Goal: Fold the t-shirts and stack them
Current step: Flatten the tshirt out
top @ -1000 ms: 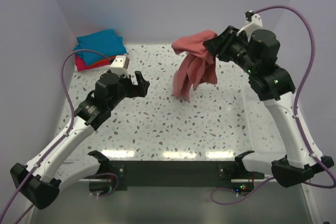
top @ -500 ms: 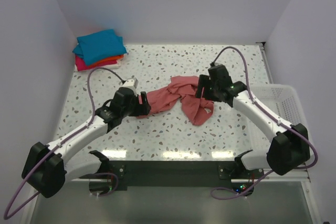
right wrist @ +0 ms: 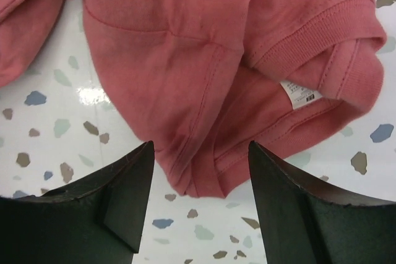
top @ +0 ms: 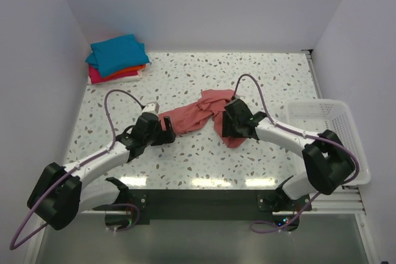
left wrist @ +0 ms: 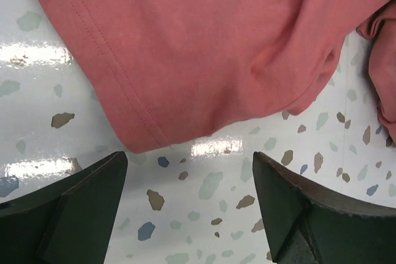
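Observation:
A salmon-pink t-shirt [top: 201, 114] lies crumpled on the speckled table between the two arms. Its sleeve hem [left wrist: 124, 100] fills the top of the left wrist view, and its neck label [right wrist: 301, 95] shows in the right wrist view. My left gripper [top: 166, 129] hovers open at the shirt's left end, jaws wide over bare table [left wrist: 190, 177], holding nothing. My right gripper [top: 230, 125] stands open over the shirt's bunched right end [right wrist: 204, 171], the cloth lying loose between the fingers. Folded t-shirts, teal-blue over orange and magenta-pink [top: 116, 58], are stacked at the back left corner.
A white mesh basket [top: 328, 122] sits on the table at its right edge beside the right arm. Grey walls close in the table at the left, back and right.
The right gripper carried the pink shirt down from the air to the table and let go of it. The left arm reached in to the shirt's left end.

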You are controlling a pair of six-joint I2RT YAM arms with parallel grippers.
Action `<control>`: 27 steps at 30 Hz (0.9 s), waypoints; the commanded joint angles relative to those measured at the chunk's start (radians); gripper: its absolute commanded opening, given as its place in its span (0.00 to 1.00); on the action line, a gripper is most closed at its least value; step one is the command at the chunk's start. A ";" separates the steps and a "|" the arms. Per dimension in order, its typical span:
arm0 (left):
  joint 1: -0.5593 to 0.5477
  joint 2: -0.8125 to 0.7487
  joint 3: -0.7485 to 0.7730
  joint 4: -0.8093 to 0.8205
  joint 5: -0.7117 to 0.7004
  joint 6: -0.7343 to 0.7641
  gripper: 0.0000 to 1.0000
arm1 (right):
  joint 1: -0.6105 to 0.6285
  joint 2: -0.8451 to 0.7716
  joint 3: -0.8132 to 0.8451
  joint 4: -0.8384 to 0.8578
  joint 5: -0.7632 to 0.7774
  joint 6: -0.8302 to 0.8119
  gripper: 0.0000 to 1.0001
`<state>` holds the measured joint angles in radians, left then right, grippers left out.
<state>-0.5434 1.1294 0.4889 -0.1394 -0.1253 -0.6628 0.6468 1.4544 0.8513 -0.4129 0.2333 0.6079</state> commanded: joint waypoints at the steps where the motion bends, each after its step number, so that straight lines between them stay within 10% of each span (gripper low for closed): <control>1: 0.002 0.029 -0.004 0.125 -0.059 -0.009 0.88 | -0.001 0.064 0.052 0.085 0.084 0.003 0.65; 12: 0.002 0.144 0.030 0.219 -0.068 -0.003 0.72 | -0.007 0.132 0.083 0.094 0.123 0.018 0.47; 20: 0.003 0.118 0.074 0.184 -0.066 0.028 0.23 | -0.016 0.095 0.100 0.065 0.143 0.013 0.03; 27: 0.010 0.034 0.151 0.077 -0.097 0.051 0.00 | -0.030 -0.011 0.132 -0.018 0.173 -0.010 0.00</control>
<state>-0.5430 1.2243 0.5743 -0.0326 -0.1833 -0.6361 0.6254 1.5383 0.9279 -0.4049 0.3389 0.6094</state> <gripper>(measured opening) 0.026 0.014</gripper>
